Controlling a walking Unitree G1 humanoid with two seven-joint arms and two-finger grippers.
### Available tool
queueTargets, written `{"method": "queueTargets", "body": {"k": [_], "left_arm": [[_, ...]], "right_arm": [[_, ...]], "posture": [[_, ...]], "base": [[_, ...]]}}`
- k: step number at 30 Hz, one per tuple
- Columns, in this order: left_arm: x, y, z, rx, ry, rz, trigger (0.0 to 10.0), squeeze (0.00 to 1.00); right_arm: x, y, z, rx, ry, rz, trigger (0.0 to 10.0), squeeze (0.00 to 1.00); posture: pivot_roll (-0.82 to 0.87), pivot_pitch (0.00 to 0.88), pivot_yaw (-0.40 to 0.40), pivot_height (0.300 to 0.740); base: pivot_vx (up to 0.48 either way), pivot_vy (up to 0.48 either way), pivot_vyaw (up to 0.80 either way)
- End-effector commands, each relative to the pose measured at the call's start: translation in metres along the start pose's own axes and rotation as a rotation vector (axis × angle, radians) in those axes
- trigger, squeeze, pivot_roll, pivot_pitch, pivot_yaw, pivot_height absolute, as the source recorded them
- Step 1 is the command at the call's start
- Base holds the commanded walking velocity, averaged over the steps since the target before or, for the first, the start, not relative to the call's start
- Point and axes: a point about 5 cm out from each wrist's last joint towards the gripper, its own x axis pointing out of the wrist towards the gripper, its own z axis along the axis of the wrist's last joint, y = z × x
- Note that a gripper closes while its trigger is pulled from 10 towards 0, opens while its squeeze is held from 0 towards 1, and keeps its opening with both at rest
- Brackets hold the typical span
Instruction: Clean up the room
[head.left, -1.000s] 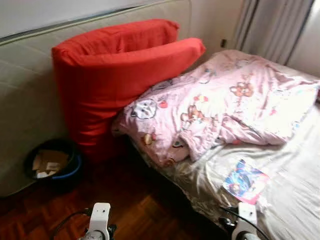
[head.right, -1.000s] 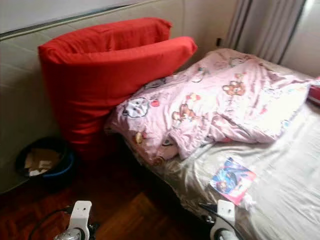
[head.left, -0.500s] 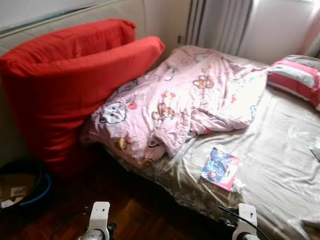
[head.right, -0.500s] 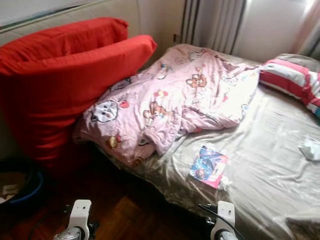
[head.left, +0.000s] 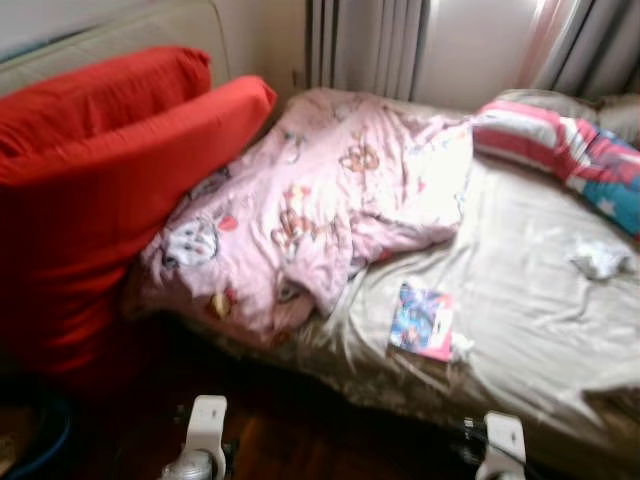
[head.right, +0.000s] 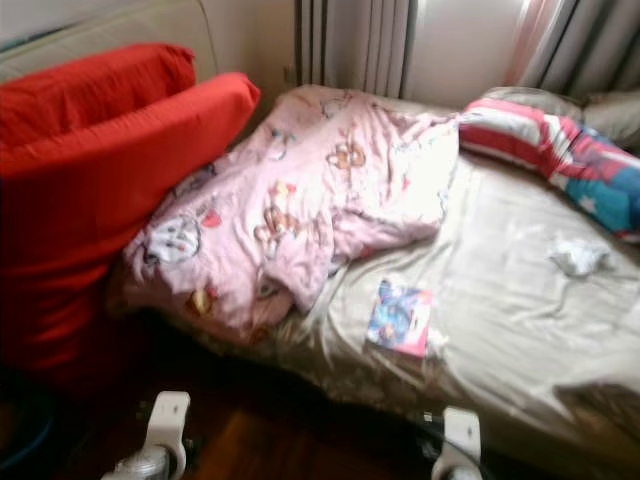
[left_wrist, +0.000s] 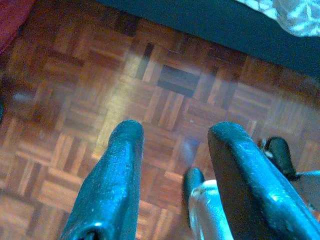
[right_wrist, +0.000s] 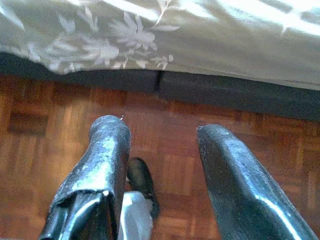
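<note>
The bed (head.left: 540, 300) is being surveyed; both jaws hang parted and empty. The booklet (head.left: 422, 321), at one o'clock, is judged next.

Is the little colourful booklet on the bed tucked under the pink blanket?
No, the booklet lies in the open on the beige sheet, apart from the edge of the pink blanket.

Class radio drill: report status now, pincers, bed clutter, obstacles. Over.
Both pincers open, empty, high over floor. Booklet and crumpled tissue lie on bed sheet. Pink duvet bunched beside them.
</note>
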Motion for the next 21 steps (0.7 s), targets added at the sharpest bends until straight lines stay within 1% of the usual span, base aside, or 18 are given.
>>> {"method": "queueTargets", "body": {"k": [1,11,15,21], "left_arm": [[-0.0008,0.0016,-0.0062,0.000,0.025,0.003,10.0,0.00],[-0.0007,0.0021,-0.0036,0.017,0.004,0.004,10.0,0.00],[-0.0007,0.0017,-0.0031,-0.001,-0.001,0.002,10.0,0.00],[-0.0007,0.0016,-0.0030,-0.004,-0.002,0.002,10.0,0.00]], "right_arm": [[-0.0005,0.0026,-0.0061,-0.008,0.018,0.006,10.0,0.00],[-0.0004,0.0029,-0.0055,-0.006,0.015,0.004,10.0,0.00],[-0.0003,0.0031,-0.0047,-0.004,0.009,0.006,10.0,0.00],[-0.0003,0.0032,-0.0039,0.005,0.000,0.006,10.0,0.00]], "posture": [[-0.05,0.000,0.011,0.740],[-0.04,0.000,0.013,0.740],[-0.04,0.000,0.014,0.740],[-0.04,0.000,0.014,0.740]], "base": [[0.000,0.000,-0.80],[0.000,0.000,-0.80],[0.000,0.000,0.00],[0.000,0.000,0.00]]}}
